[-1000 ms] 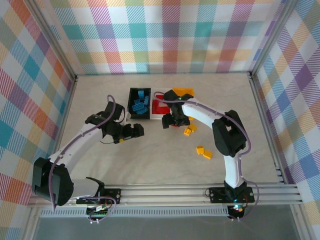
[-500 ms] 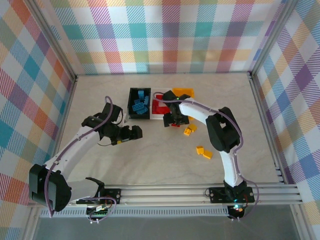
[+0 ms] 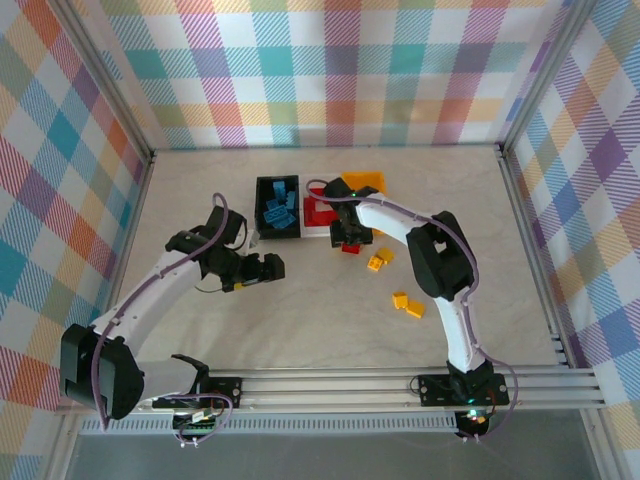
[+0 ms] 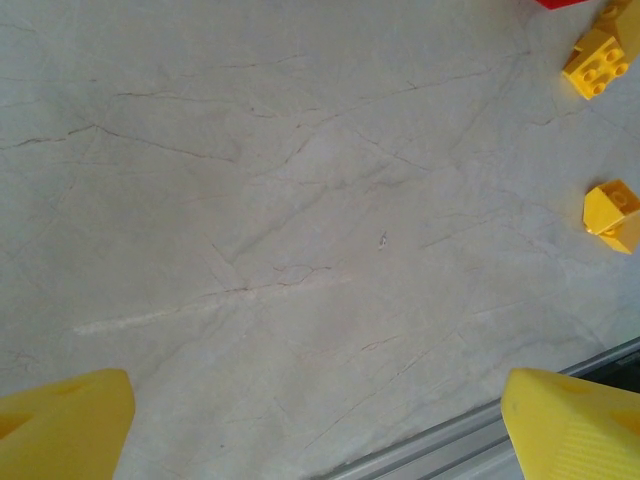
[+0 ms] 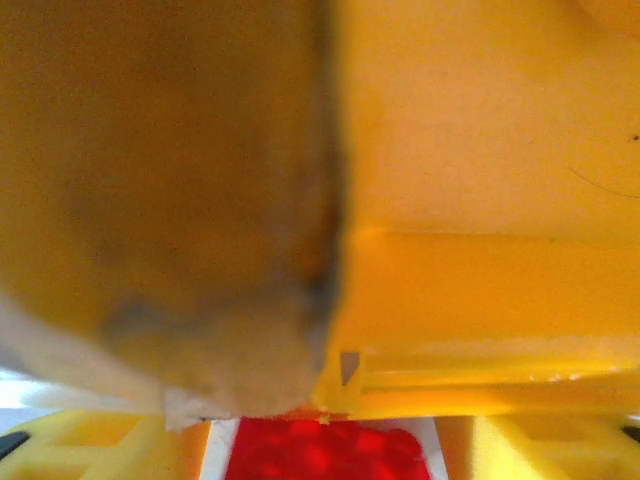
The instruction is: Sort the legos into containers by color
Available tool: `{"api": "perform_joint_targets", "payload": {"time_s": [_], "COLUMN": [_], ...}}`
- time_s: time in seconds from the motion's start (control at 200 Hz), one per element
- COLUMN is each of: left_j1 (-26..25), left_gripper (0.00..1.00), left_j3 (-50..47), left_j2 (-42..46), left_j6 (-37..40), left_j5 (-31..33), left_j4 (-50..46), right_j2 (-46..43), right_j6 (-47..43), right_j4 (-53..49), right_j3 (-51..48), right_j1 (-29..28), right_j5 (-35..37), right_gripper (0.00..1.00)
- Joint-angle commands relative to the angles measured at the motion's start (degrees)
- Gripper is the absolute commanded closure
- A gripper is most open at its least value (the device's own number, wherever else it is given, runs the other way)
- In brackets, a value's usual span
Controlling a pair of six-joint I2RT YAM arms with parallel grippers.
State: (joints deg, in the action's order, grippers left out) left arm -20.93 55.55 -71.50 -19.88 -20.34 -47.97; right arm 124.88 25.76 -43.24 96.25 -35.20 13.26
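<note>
My right gripper (image 3: 350, 240) hangs low over a red lego (image 3: 352, 249) just in front of the white bin (image 3: 311, 232), which holds red legos. In the right wrist view the red lego (image 5: 320, 450) lies between my yellow fingertips (image 5: 100, 450) with a thin pale gap on each side. The yellow-orange bin (image 5: 480, 200) looms blurred right ahead. My left gripper (image 3: 262, 268) stands wide open over bare table, nothing between its fingertips (image 4: 60, 425). Blue legos fill the black bin (image 3: 262, 212). Several yellow legos (image 3: 375, 263) lie loose to the right.
The yellow-orange bin (image 3: 365, 184) stands to the right of the white one. Two yellow legos (image 3: 408, 304) lie nearer the front; the left wrist view shows two more yellow legos (image 4: 598, 62). A metal rail (image 3: 330, 385) runs along the table's near edge. Plaid walls enclose the table.
The right gripper has settled lower over the red lego and its jaws have narrowed round it. The left arm drew back slightly to the left and stayed open.
</note>
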Motion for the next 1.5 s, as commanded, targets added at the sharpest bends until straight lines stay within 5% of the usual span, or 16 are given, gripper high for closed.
{"api": "perform_joint_targets", "payload": {"time_s": [0.0,0.685,1.205,1.495], "left_j1": [-0.17,-0.14,-0.16,-0.25], "left_gripper": [0.05,0.05,0.05,0.04], "left_j3": [-0.01,-2.18,-6.79,-8.77], "left_j2": [-0.31,0.9,6.37,8.02], "left_j6": [0.89,-1.24,-6.57,-9.26], "left_j5": [0.12,-0.23,2.91,4.95], "left_j4": [-1.1,2.0,3.13,6.54], "right_j2": [0.34,-11.04,14.17,19.94], "right_j6": [0.5,1.01,-5.18,-5.1], "right_j4": [-0.34,-4.25,-15.09,-15.21], "right_j3": [0.38,1.85,43.52,51.49], "right_j1": [0.37,-0.24,2.38,3.66], "right_j5": [0.26,-2.63,-7.1,-11.1], "right_gripper": [0.44,0.49,0.47,0.42]}}
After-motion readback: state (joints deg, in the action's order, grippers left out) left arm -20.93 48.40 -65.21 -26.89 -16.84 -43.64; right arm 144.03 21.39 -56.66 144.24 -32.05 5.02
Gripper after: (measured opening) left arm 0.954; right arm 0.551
